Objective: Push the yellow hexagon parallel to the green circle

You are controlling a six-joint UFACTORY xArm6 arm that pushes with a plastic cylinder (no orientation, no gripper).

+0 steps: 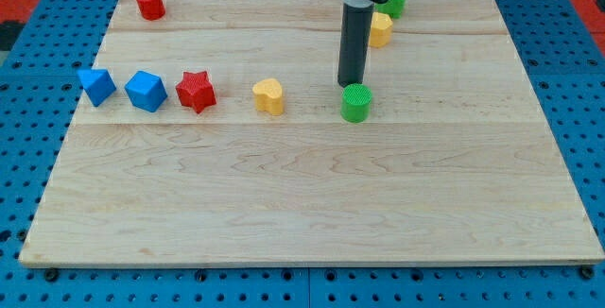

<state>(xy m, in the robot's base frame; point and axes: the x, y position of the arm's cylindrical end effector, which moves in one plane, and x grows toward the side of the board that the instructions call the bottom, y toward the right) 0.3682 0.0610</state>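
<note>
The yellow hexagon (380, 30) stands near the view's top, right of centre, partly hidden by the rod. The green circle (356, 103) stands below it, near the board's middle. My tip (349, 85) is just above the green circle, touching or almost touching its top edge, and below-left of the yellow hexagon. A second green block (395, 4), shape unclear, sits just above-right of the hexagon.
A yellow heart (269, 95) lies left of the green circle. A red star (196, 91), a blue cube (146, 91) and a blue triangle (96, 86) line up further left. A red block (149, 3) sits at the top left. The wooden board (312, 213) rests on blue pegboard.
</note>
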